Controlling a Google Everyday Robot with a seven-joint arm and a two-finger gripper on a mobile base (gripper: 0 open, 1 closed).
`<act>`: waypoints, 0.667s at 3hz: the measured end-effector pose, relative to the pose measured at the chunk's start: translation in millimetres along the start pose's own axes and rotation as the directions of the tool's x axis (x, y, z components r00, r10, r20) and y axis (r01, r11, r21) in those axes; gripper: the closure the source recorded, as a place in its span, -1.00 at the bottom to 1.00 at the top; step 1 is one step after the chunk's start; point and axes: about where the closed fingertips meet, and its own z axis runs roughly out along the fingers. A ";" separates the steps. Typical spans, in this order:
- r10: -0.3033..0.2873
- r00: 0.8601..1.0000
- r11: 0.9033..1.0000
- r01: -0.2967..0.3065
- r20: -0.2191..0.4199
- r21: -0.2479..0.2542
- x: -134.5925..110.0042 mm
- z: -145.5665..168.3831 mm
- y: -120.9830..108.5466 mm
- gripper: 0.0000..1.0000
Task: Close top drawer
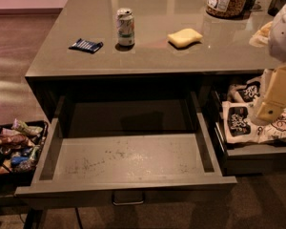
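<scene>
Top drawer (128, 160) lies pulled out; gripper (272, 104) tilts downward over popcorn bags (238, 122), right; state cannot be told.

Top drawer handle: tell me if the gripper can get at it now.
Probably yes: the gripper hangs right of the top drawer, above the bag-filled drawer, and nothing blocks the handle on its front.

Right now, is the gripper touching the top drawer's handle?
Apart. Camera view shows the gripper over the popcorn bags at right, clear of the top drawer's handle.

The claw (269, 109) hangs low at right beneath the white arm (283, 30).
</scene>
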 end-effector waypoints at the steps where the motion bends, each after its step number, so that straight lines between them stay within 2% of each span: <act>1: 0.000 1.000 1.000 0.000 0.000 0.000 0.0 0.0 0.0 -1.00; 2: -0.032 0.997 0.999 0.031 0.072 0.019 1.4 -0.4 -1.1 -1.00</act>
